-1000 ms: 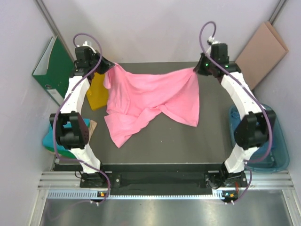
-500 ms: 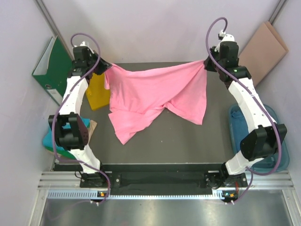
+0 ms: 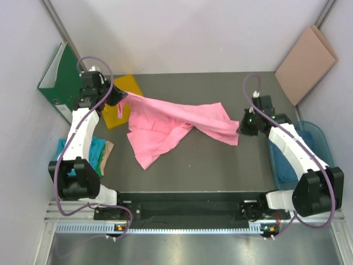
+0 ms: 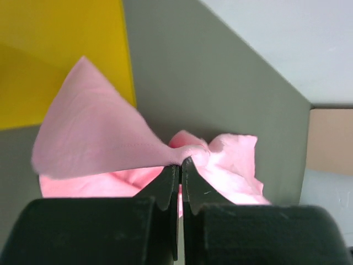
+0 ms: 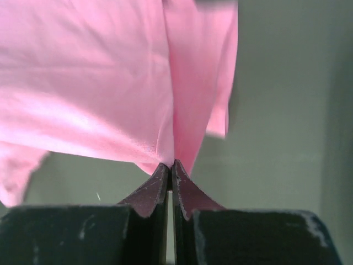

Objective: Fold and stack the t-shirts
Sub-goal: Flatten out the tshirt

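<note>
A bright pink t-shirt hangs stretched between my two grippers over the dark table. My left gripper is shut on one corner of it at the back left; in the left wrist view the cloth bunches at the fingertips. My right gripper is shut on the other corner at mid right, low over the table; in the right wrist view the cloth fans up from the tips. A teal shirt lies off the table's left edge. More blue-teal cloth lies in the bin at right.
A yellow square sheet lies at the back left of the table, partly under the pink shirt. A green binder leans on the left wall. A brown board leans at the back right. A blue bin stands at right.
My right gripper has swung from the back right corner down and toward the near side with its corner. My left gripper has dropped slightly. The shirt is still stretched wide, its right end now lower.
</note>
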Controlling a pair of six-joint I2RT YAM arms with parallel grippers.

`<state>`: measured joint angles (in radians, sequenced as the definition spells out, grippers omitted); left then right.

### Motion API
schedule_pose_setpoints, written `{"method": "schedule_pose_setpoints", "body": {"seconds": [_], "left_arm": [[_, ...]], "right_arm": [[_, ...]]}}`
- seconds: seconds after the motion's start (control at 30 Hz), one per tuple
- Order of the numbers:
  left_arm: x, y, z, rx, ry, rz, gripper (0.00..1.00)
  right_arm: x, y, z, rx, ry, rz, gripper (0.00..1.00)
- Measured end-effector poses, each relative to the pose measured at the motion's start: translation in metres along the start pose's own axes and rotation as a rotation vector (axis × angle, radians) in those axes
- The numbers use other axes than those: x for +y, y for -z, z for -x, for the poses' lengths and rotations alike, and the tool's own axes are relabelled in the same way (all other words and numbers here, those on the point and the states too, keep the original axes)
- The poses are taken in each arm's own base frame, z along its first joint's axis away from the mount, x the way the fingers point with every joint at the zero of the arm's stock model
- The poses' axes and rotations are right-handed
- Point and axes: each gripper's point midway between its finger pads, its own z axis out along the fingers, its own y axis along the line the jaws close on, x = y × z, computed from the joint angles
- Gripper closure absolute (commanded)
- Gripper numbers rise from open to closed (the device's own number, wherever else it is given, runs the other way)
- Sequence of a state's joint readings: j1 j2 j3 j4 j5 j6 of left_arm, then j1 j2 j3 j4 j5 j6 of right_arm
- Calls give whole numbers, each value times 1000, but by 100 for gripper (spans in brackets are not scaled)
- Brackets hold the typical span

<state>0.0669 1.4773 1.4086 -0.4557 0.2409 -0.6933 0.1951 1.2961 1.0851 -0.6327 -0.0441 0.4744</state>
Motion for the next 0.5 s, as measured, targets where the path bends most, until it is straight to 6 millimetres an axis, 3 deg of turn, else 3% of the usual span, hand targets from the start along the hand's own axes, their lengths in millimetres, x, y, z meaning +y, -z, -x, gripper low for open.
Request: {"method": "schedule_pose_setpoints", "body": {"seconds": [0.07, 0.1, 0.13, 0.2, 0.23, 0.33, 0.5], "left_arm": [[12, -1, -14, 39, 16, 32, 100], [18, -2, -21, 61, 26, 51, 100], [24, -2, -29, 86, 35, 72, 100], [34, 0, -42, 131, 53, 110, 100], [37, 2, -46, 147, 59, 123, 100], [45, 7, -59, 200, 77, 160, 100], [58, 11, -81, 279, 107, 198, 100]], "right_arm": [[-12, -10, -43, 130, -44, -17, 99], [-17, -13, -62, 188, -63, -26, 93], [-21, -15, -77, 233, -79, -35, 77], [-25, -16, -98, 314, -105, -51, 61], [-26, -17, -102, 333, -112, -58, 48], [-27, -21, -111, 384, -115, -71, 32], [-24, -22, -104, 384, -103, -72, 33]]}}
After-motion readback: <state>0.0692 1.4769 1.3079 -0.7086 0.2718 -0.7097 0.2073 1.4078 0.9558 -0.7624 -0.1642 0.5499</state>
